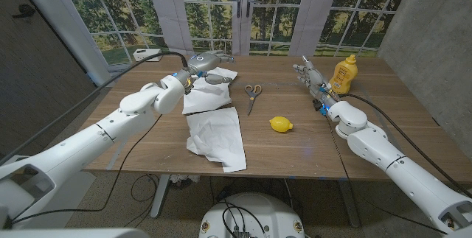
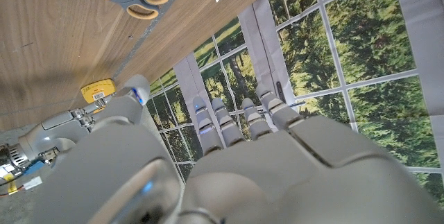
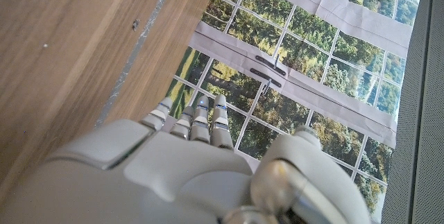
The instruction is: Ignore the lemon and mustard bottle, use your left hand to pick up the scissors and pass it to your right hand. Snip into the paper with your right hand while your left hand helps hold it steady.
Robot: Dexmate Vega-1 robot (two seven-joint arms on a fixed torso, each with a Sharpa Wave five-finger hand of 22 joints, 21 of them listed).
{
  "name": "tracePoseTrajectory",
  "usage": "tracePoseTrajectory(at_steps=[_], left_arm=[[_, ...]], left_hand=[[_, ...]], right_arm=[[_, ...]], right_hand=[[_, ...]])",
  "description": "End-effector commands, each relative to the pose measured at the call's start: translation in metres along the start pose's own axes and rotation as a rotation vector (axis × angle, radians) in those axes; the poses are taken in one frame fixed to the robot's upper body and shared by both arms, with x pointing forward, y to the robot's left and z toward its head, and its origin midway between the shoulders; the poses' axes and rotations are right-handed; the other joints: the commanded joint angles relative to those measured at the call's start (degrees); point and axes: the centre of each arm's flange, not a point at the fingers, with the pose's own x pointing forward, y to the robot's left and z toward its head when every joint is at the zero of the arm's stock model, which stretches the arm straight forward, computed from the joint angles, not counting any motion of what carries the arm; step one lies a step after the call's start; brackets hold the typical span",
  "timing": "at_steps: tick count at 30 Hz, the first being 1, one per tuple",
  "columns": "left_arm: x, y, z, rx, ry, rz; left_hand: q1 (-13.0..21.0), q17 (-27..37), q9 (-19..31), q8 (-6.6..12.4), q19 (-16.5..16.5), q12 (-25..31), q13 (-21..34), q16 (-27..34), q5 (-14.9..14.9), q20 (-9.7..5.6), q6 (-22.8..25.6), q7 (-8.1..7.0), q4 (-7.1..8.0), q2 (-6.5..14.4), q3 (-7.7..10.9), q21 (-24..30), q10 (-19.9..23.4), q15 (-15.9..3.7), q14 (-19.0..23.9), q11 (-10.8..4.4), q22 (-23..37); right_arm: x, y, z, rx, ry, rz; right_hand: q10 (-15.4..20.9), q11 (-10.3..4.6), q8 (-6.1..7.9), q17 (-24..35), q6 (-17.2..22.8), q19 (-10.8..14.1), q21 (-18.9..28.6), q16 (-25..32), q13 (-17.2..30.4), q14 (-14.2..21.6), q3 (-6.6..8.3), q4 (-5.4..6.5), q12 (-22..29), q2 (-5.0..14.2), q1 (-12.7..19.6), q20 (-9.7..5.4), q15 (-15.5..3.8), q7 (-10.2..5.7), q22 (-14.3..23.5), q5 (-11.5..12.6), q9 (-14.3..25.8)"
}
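Scissors point(image 1: 252, 95) lying on the worktop point(image 1: 310, 138) mid-far, handles far, blades near, just right of the empty, loosely spread left hand point(image 1: 208, 67) over the paper point(image 1: 215, 124); right hand point(image 1: 310, 76) farther off, empty.

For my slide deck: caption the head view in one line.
Scissors lie untouched mid-table as the left hand hovers over the paper; right hand waits beside the mustard bottle.
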Motion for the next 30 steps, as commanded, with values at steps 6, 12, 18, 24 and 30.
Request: tracePoseTrajectory(at_steps=[6,12,18,24,30], left_arm=[[0.016,-0.001,0.017,0.191,-0.072,-0.017],[0.021,-0.003,0.021,0.243,-0.096,-0.006],[0.027,-0.006,0.026,0.267,-0.111,-0.017],[0.031,-0.007,0.030,0.281,-0.126,-0.030],[0.035,-0.010,0.033,0.291,-0.133,-0.040]], left_hand=[[0.5,0.0,0.3,0.14,-0.2,0.1,0.2,0.0,0.5,-7.00,0.6,-0.10,-0.06,-0.9,-0.62,0.0,-0.5,-10.25,-0.8,-0.18,0.1],[1.0,0.0,0.9,1.57,-0.4,0.4,0.2,0.0,0.8,-7.16,3.3,-0.11,-0.04,-1.6,-1.51,0.1,-0.5,-10.07,-1.9,-0.33,0.1],[4.2,0.0,1.6,3.05,-0.1,0.7,0.2,0.2,0.6,-7.94,5.9,-0.17,-0.24,-0.8,-1.82,0.3,-0.1,-10.27,-2.0,-0.48,0.2],[4.7,0.0,1.6,2.51,0.0,0.8,0.3,0.3,0.1,-8.18,4.5,-0.17,-0.06,-1.6,-2.92,0.3,0.0,-10.13,-1.9,-0.54,0.2],[6.1,0.1,1.6,1.94,0.2,0.9,0.3,0.4,-0.4,-8.41,3.1,-0.19,0.39,-0.5,-3.29,0.4,0.6,-10.24,-1.2,-0.61,0.2]], right_arm=[[-0.004,-0.009,-0.004,0.005,0.004,-0.012],[-0.006,-0.011,-0.004,0.005,0.003,-0.018],[-0.008,-0.014,-0.005,0.010,0.005,-0.023],[-0.010,-0.015,-0.008,0.017,0.007,-0.028],[-0.012,-0.015,-0.009,0.020,0.006,-0.033]], right_hand=[[0.4,-0.24,-0.43,0.0,0.8,0.1,0.2,0.0,0.1,0.0,0.21,0.16,0.3,-0.08,0.6,-0.29,-0.45,0.03,0.3,-0.2,0.2],[0.4,-0.35,-0.47,0.0,1.0,0.1,0.2,0.0,0.1,0.0,0.25,0.16,0.3,-0.07,0.6,-0.27,-0.40,0.09,0.3,-0.2,0.2],[0.5,-0.31,-0.53,0.0,1.2,0.1,0.2,0.0,0.1,0.0,0.30,0.16,0.3,-0.07,0.6,-0.28,-0.39,0.15,0.3,-0.2,0.2],[0.5,-0.33,-0.59,0.0,1.3,0.1,0.2,0.0,0.1,0.1,0.33,0.17,0.2,-0.08,0.6,-0.31,-0.45,0.19,0.3,-0.3,0.2],[0.5,-0.21,-0.65,0.0,1.4,0.1,0.2,0.0,0.1,0.0,0.35,0.18,0.2,-0.09,0.6,-0.30,-0.31,0.20,0.3,-0.3,0.2]])
